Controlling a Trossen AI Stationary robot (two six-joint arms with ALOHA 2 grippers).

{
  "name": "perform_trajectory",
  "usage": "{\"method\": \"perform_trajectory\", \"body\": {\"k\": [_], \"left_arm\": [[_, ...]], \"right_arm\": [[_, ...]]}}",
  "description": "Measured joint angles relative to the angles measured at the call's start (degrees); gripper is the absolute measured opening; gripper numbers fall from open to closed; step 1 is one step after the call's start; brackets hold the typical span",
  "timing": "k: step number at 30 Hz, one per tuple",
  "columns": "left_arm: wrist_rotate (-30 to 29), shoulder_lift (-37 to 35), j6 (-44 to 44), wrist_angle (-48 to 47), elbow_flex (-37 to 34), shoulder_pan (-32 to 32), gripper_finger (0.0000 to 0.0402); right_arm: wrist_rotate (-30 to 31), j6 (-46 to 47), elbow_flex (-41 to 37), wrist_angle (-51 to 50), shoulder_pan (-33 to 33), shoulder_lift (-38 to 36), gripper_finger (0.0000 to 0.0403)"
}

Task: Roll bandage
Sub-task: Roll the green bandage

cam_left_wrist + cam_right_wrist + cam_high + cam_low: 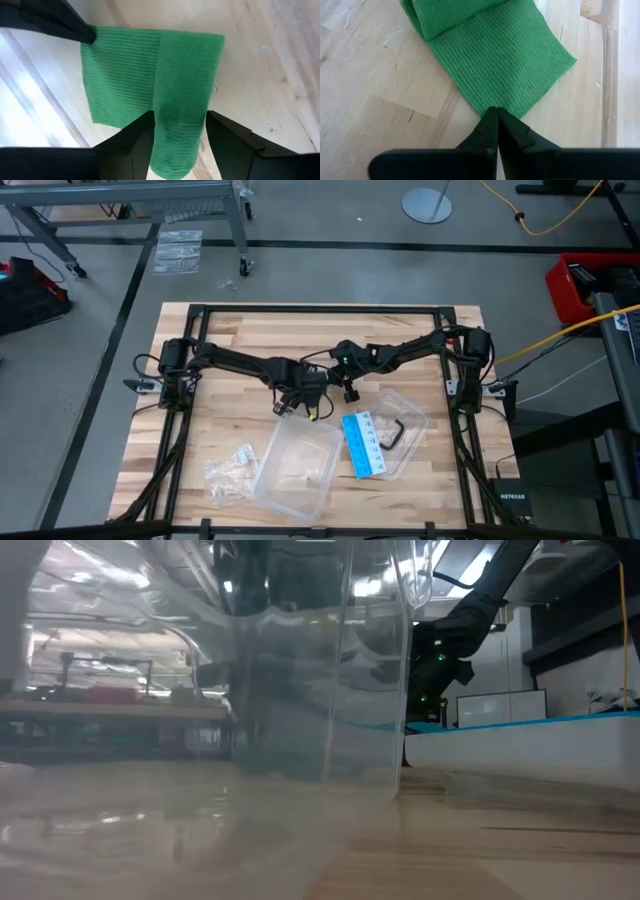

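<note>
Green mesh fabric, the bandage, is stretched between both arms near the middle of the wooden surface. Its rolled part sits under the open fingers of the left end effector, while the loose flat tail runs off to the right end effector, whose fingers are pressed together on the tail's corner. Nearer the front edge lie a clear plastic container, a blue-and-white card resting on a clear lid, and a crumpled wrapper.
</note>
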Motion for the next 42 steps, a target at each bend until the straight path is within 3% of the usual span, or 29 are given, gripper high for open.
{"method": "perform_trajectory", "body": {"k": [9, 26, 30, 35, 42], "left_arm": [[-10.8, 0.0, -0.3, -0.2, 0.0, -1.6, 0.0173], [-10.6, -3.6, -9.9, 0.6, 0.0, -2.3, 0.0081], [-7.8, -6.0, -12.3, 1.0, 0.0, -2.2, 0.006], [2.9, -6.3, -12.4, 0.1, 0.0, -1.7, 0.0032], [4.8, -5.9, -13.0, -0.7, 0.0, -1.0, 0.0003]], "right_arm": [[0.0, 0.1, 0.0, 0.0, 0.0, 0.0, 0.0007], [0.0, 0.0, 0.0, 0.0, 0.0, 0.0, 0.0007], [0.0, -0.1, -0.1, 0.0, 0.0, 0.0, 0.0007], [0.1, -0.1, -0.1, 0.0, 0.0, 0.0, 0.0007], [0.1, 0.0, 0.0, 0.0, 0.0, 0.0, 0.0007]]}}
